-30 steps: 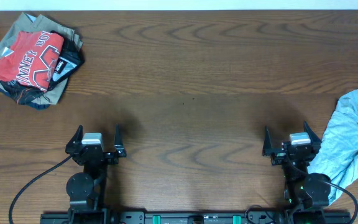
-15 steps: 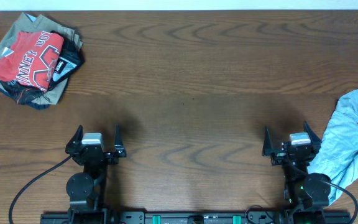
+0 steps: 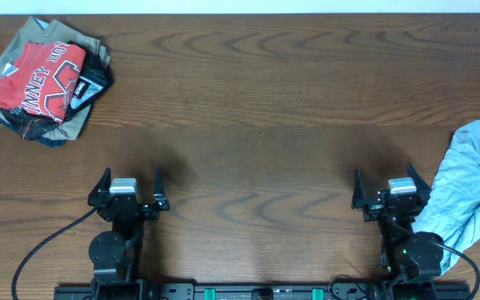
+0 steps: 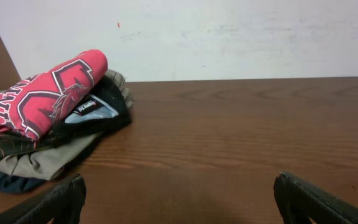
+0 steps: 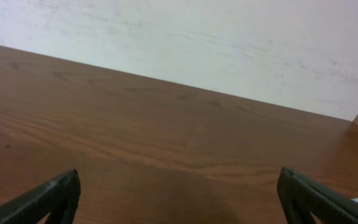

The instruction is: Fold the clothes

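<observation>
At far left, red T-shirt (image 3: 40, 77) tops folded-looking pile (image 3: 67, 125). Pale blue garment (image 3: 473, 179) crumpled, unfolded. Left gripper (image 3: 131, 176), right gripper (image 3: 383, 172) wide, empty.

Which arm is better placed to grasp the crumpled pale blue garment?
Right. The pale blue garment lies crumpled just beside the open right gripper, at the right edge of the table; the left gripper sits far off on the other side.

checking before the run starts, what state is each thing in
red shirt: folded, on top of the pile
pile: stacked, far left corner
blue garment: crumpled, unfolded, at the right edge
left gripper: open, empty
right gripper: open, empty
</observation>
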